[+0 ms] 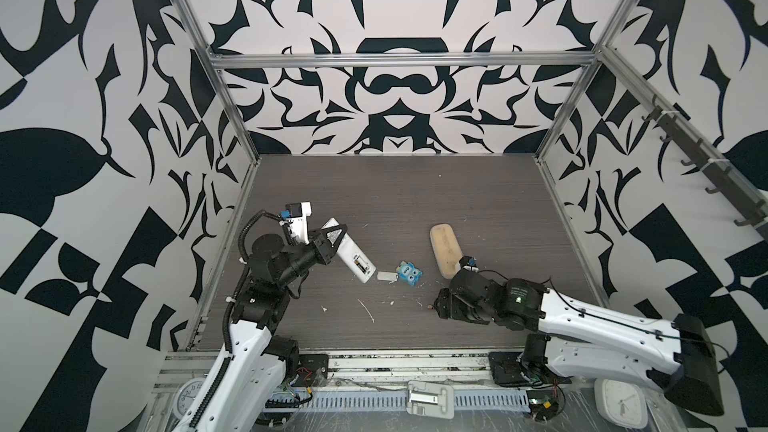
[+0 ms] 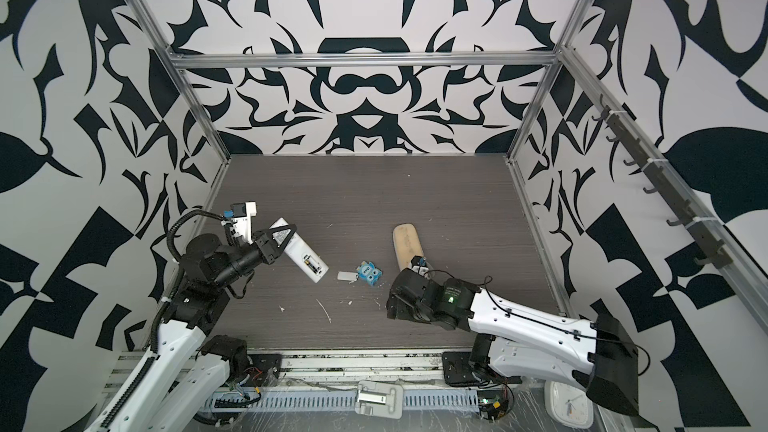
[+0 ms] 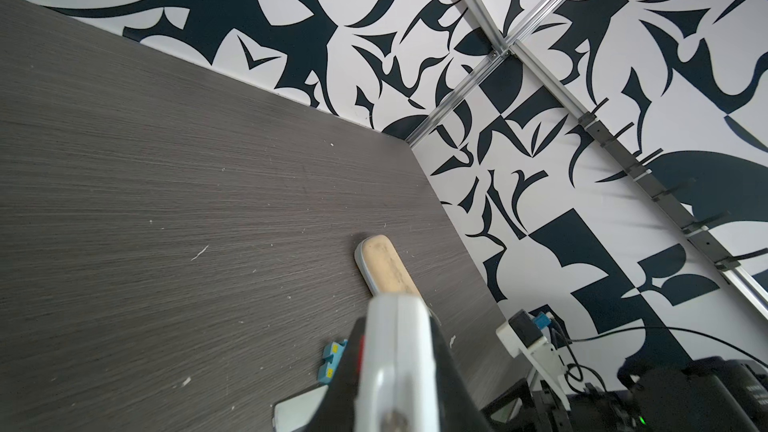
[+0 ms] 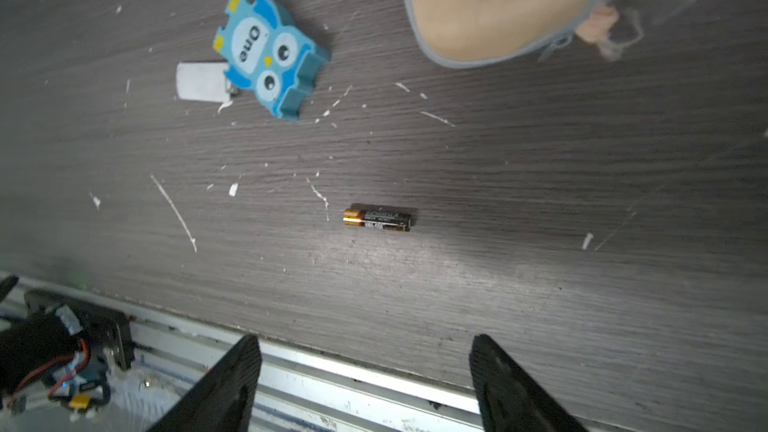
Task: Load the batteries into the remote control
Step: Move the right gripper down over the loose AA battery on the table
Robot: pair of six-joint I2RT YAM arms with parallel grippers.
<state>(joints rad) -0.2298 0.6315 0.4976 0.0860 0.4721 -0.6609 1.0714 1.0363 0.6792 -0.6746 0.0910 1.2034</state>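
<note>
Right wrist view: we are finding the right jaws wide near a loose battery (image 4: 377,218) on the table (image 4: 540,284), left jaws clamping the remote (image 1: 347,251); an off-centre closing risks rolling it away.

Reading "One" in dark letters on the white belly of the blue owl block (image 4: 270,56), near the scene's middle; finding print on the battery (image 4: 377,218) too blurred.

The owl block (image 1: 410,273) lies between remote (image 1: 350,254) and case (image 1: 445,249).

Left arm (image 1: 243,353) and right arm (image 1: 602,326) show white shells, black joints; right hand (image 4: 363,342) is black.
</note>
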